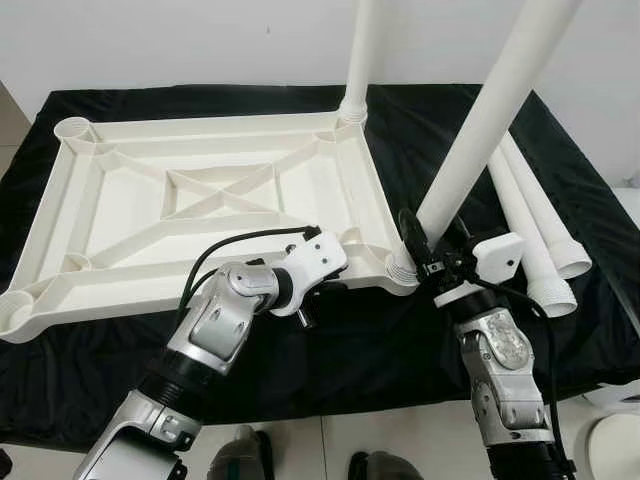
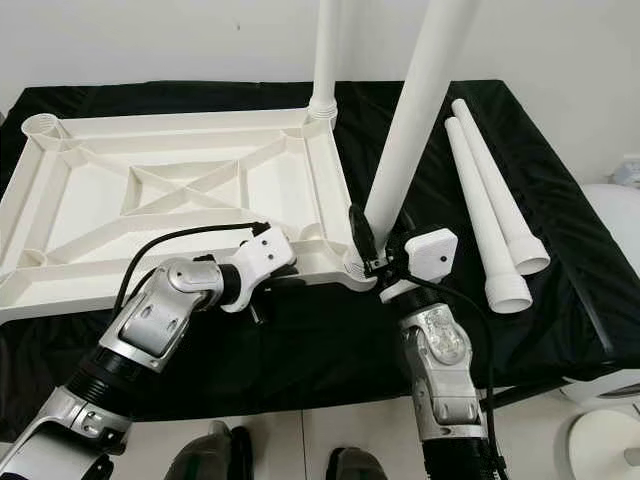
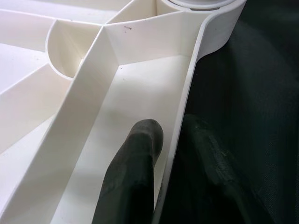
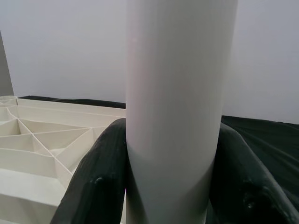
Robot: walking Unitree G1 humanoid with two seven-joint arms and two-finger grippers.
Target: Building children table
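Observation:
A white plastic tabletop lies upside down on the black cloth, its ribbed underside up. One white leg stands in the far right corner socket. A second leg rises tilted from the near right corner socket, and my right gripper is shut on it just above the socket; both fingers hug the tube. My left gripper pinches the tabletop's near rim, one finger inside the rim and the other outside.
Two loose white legs lie side by side on the cloth at the right. The black-covered table's near edge runs just before my arms. A white rounded object sits at the lower right, off the table.

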